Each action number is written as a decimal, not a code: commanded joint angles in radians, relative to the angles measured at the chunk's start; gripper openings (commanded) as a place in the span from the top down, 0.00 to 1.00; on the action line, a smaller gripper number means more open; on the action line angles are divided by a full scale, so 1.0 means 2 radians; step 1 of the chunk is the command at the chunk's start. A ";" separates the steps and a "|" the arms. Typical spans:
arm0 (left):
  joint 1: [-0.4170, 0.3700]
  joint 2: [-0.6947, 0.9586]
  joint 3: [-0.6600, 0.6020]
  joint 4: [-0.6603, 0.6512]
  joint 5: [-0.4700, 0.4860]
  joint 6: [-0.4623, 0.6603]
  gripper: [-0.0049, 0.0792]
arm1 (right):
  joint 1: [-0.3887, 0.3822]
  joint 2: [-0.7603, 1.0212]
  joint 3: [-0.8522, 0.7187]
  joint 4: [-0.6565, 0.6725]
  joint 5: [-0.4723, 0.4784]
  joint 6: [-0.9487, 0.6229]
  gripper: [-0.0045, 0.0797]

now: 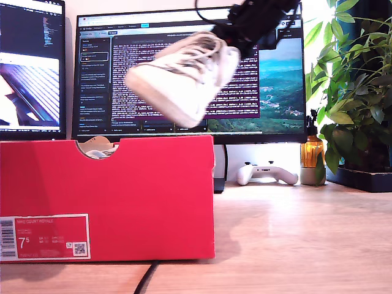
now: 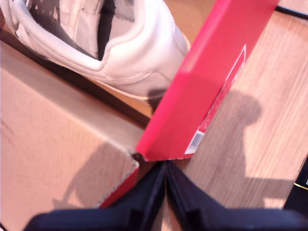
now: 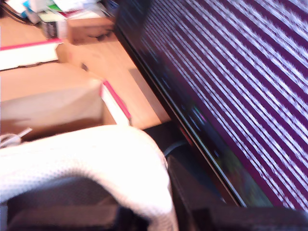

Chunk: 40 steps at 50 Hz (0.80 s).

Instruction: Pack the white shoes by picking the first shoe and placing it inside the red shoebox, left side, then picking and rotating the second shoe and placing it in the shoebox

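Note:
One white shoe [image 1: 184, 79] hangs tilted in the air above the red shoebox [image 1: 122, 196], in front of the monitor. My second gripper [image 1: 242, 37] is shut on its heel collar. The second wrist view shows the padded white collar [image 3: 96, 159] between the dark fingers [image 3: 192, 197], with the box rim [image 3: 115, 101] below. The other white shoe [image 2: 120, 53] lies inside the box and peeks through the notch [image 1: 98, 147]. My first gripper [image 2: 166, 178] is shut on nothing, above a corner of the red box wall [image 2: 211, 72]. It does not show in the exterior view.
A large monitor [image 1: 269, 79] stands close behind the lifted shoe, and a second screen [image 1: 30, 67] is at the exterior view's left. A white game controller [image 1: 266, 173], an amber bottle [image 1: 311, 153] and a plant [image 1: 355, 92] sit at the exterior view's right. A black cable [image 1: 144, 278] runs under the box.

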 commanded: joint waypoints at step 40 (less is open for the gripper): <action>-0.001 0.002 0.007 0.004 0.003 -0.002 0.96 | 0.023 0.084 0.015 0.033 0.010 -0.049 0.96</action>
